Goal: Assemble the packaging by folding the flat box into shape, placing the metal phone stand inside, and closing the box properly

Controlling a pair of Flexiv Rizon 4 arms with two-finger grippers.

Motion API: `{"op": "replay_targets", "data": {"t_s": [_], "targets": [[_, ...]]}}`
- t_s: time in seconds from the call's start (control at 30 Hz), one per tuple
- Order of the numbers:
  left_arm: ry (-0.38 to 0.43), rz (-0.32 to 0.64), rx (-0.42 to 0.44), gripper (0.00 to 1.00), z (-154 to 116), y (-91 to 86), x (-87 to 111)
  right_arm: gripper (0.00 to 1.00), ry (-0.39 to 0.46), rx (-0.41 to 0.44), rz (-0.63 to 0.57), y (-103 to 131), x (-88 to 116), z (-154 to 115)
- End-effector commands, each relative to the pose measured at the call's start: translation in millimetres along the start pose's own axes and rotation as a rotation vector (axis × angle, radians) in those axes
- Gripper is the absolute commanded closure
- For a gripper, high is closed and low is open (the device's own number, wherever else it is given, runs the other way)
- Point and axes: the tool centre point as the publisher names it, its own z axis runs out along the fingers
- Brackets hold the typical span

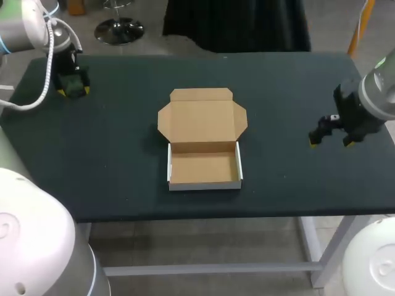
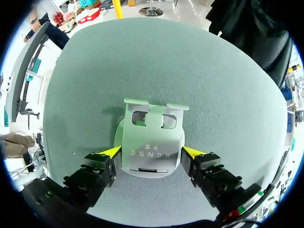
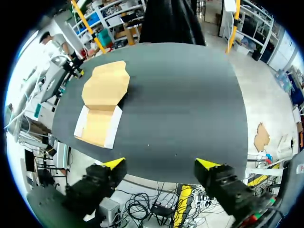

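Note:
The metal phone stand (image 2: 149, 147) lies flat on the dark table mat, silver with two cut-outs near its far edge. My left gripper (image 2: 151, 153) sits at the table's far left corner (image 1: 73, 85), its yellow tips pressed against the stand's two sides, shut on it. In the head view the stand shows between the gripper's fingers. The cardboard box (image 1: 203, 161) stands folded at the table's middle, its tray white-walled and empty, its lid (image 1: 202, 117) lying open flat behind it. My right gripper (image 1: 333, 134) hovers open at the right, far from the box (image 3: 100, 116), nothing between its fingers (image 3: 161, 168).
The dark mat (image 1: 111, 166) covers the whole table. Its front edge runs just below the box, and the right edge lies close under my right gripper. Bare mat lies between the box and each gripper.

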Motion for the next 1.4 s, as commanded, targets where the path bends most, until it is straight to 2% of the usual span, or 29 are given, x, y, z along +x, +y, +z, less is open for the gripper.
{"op": "replay_targets", "data": {"t_s": [0.03, 0.37, 0.47, 0.5, 0.53, 0.6, 0.63, 0.67, 0.7, 0.97, 1.33, 1.4], "targets": [[-0.004, 0.0, -0.017, 0.2, 4, -9.7, 0.6, 0.0, -0.002, 0.006, 0.001, 1, 1, -2], [-0.021, -0.008, -0.013, 0.2, 8, -19.8, 1.4, 0.0, -0.002, 0.006, 0.001, 1, 1, -2], [-0.029, -0.014, -0.015, 0.25, 10, -22.7, 0.8, 0.0, -0.002, 0.006, 0.001, 1, 1, -2], [-0.03, -0.016, -0.015, 0.36, 11, -23.5, 0.4, 0.0, -0.002, 0.006, 0.001, 1, 1, -2], [-0.034, -0.019, -0.015, 0.51, 11, -24.0, 0.0, 0.0, -0.002, 0.006, 0.001, 1, 1, -2], [-0.037, -0.021, -0.015, 0.66, 12, -25.3, -1.0, 0.0, -0.002, 0.006, 0.001, 1, 1, -2], [-0.038, -0.023, -0.014, 0.78, 12, -25.6, -1.6, 0.0, -0.002, 0.006, 0.001, 1, 1, -2], [-0.039, -0.025, -0.014, 0.95, 11, -25.8, -2.3, 0.0, -0.002, 0.006, 0.001, 1, 1, -2], [-0.038, -0.027, -0.013, 1.0, 10, -25.7, -3.1, 0.0, -0.002, 0.006, 0.001, 1, 1, -2], [-0.026, -0.016, 0.014, 1.0, -4, -13.9, -8.2, 0.0, -0.002, 0.006, 0.001, 1, 1, -2], [-0.003, 0.051, 0.075, 1.0, -29, 16.3, -12.1, 0.0, -0.002, 0.006, 0.001, 1, 1, -2], [0.006, 0.072, 0.086, 1.0, -33, 23.2, -11.9, 0.0, -0.013, -0.023, -0.084, 5, 1, -2]]}}
